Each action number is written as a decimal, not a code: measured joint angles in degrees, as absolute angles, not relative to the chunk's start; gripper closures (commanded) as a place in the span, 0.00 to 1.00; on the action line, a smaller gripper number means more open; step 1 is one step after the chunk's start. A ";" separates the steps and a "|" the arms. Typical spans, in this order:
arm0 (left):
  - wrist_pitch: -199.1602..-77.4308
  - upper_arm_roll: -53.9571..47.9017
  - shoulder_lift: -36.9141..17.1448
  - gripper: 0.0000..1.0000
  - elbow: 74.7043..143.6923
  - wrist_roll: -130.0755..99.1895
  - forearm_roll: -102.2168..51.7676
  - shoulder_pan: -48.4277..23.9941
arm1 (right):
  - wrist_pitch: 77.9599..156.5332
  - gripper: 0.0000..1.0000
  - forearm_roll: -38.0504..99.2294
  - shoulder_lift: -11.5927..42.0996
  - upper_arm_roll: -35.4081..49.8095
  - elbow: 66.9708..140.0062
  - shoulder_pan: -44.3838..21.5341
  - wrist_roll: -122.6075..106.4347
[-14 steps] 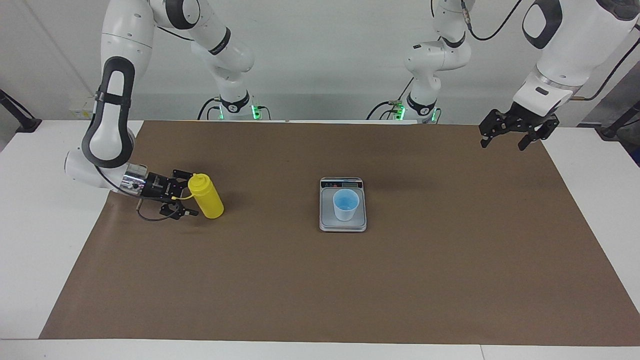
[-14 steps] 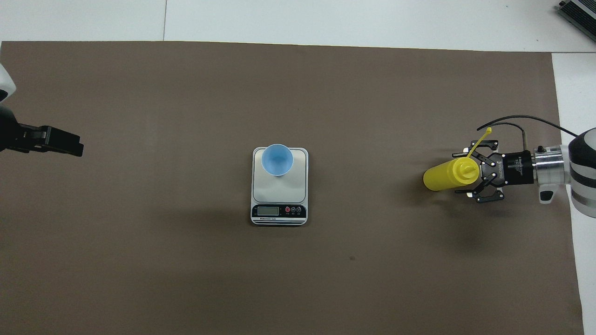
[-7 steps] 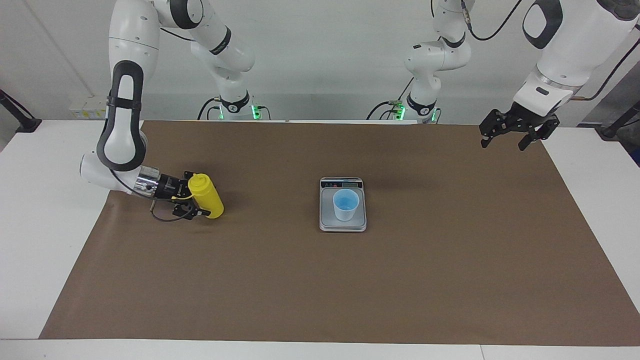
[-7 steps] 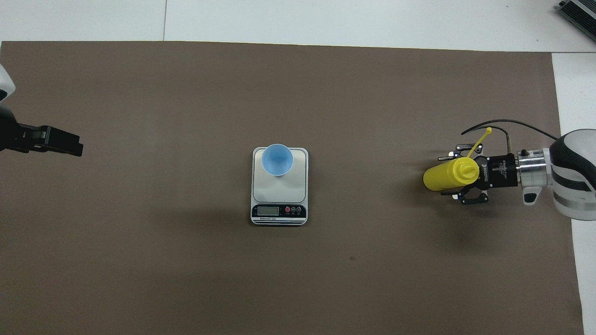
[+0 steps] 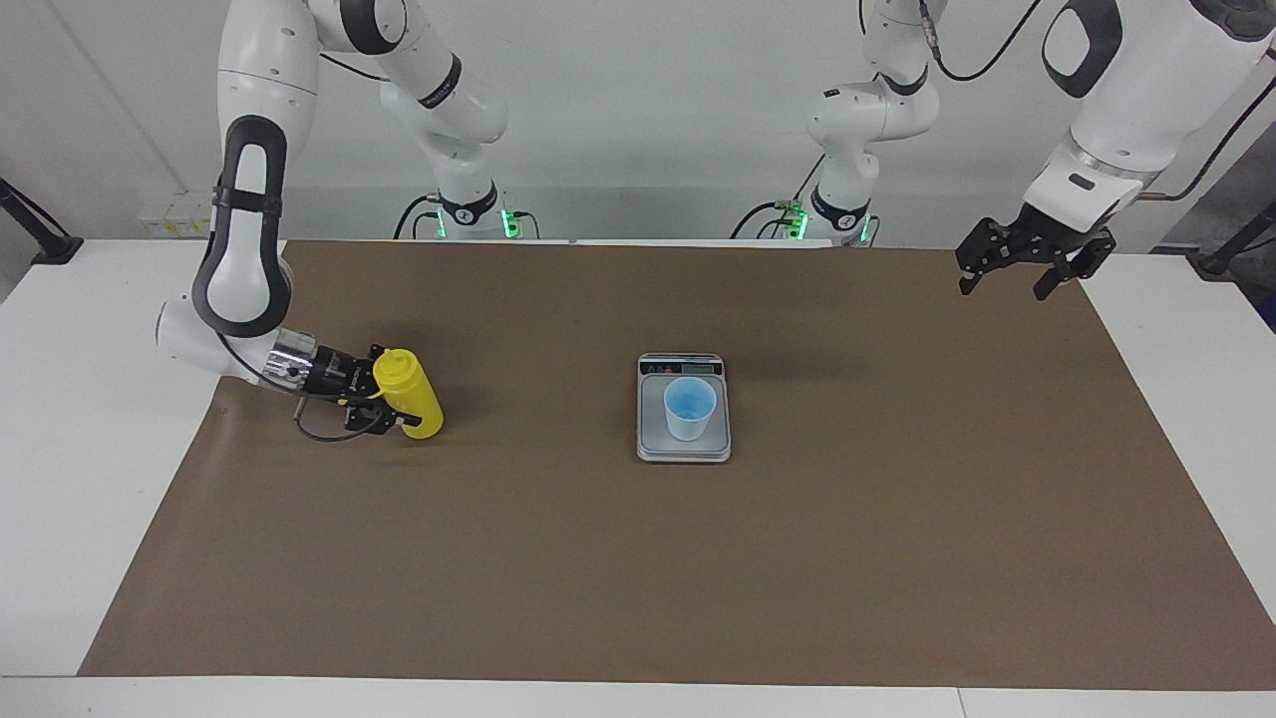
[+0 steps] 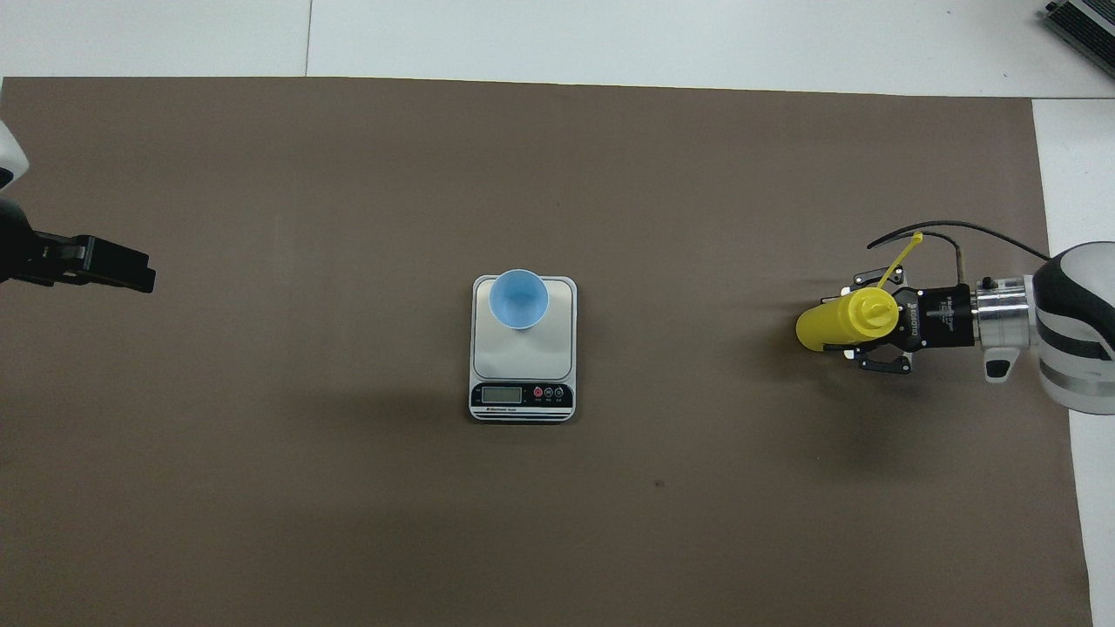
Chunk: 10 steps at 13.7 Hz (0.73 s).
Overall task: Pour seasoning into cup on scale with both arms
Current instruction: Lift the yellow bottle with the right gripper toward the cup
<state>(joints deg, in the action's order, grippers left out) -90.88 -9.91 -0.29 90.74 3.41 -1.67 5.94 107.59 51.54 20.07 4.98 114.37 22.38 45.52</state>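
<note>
Reaching low, R gripper clamps bottle, L gripper raised

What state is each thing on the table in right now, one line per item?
Yellow squeeze bottle: upright on the brown mat, cap off and dangling on its tether, gripped by the right claw.
Blue cup: upright on the scale, open.
Scale: flat on the mat, display unreadable.
Left claw: open, empty, raised, waiting.
</note>
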 measured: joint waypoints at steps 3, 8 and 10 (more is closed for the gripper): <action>-90.88 -9.91 -0.29 0.00 90.84 3.41 -1.67 5.94 | 113.67 1.00 51.58 15.63 5.03 114.35 18.94 52.55; -89.55 -9.91 -0.27 0.00 90.58 3.41 -1.46 5.95 | 126.65 1.00 51.58 11.64 5.14 114.64 11.74 60.71; -88.26 -9.95 -0.25 0.00 89.54 3.41 -1.23 5.95 | 132.30 1.00 50.14 11.63 5.17 114.73 7.99 65.78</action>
